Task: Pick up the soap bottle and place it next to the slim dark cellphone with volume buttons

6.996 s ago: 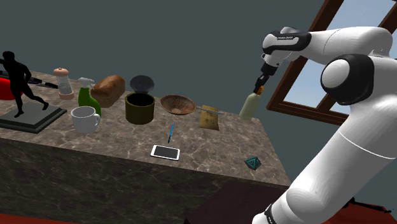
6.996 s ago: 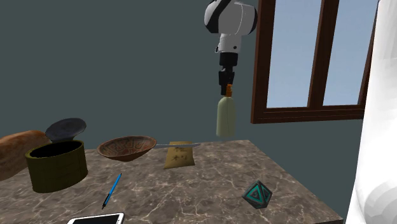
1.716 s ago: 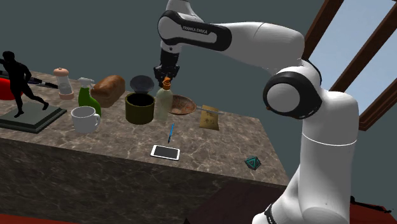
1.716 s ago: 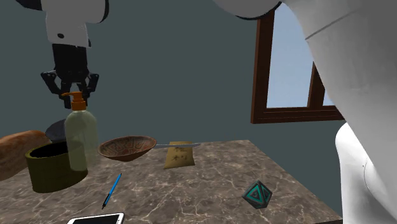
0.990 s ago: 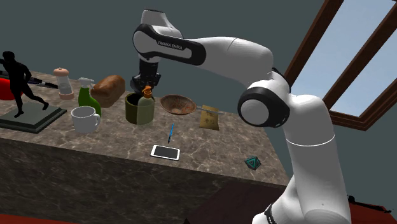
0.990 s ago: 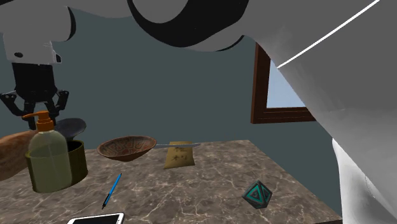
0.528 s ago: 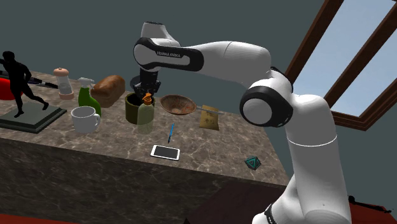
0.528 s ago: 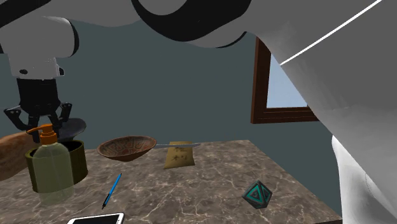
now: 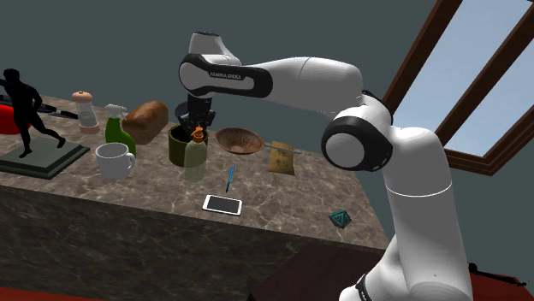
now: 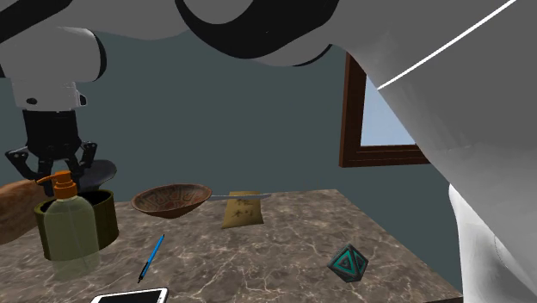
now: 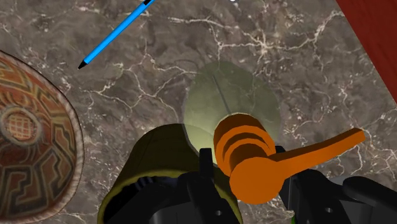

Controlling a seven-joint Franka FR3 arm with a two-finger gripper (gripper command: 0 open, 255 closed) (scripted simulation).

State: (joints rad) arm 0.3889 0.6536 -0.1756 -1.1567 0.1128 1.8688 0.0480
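Black two-finger gripper [image 11: 245,175] clamps orange pump neck [image 11: 245,143] of pale translucent soap bottle [image 10: 70,232]; I judge it light, slick, swing-prone.

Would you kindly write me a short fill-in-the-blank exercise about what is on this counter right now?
1. The gripper clasps the soap bottle by its orange ___.
2. The pen lying between the bowl and the cellphone is ___ in colour.
3. The cellphone lies flat with its dark screen facing ___.

Missing words: pump; blue; up.
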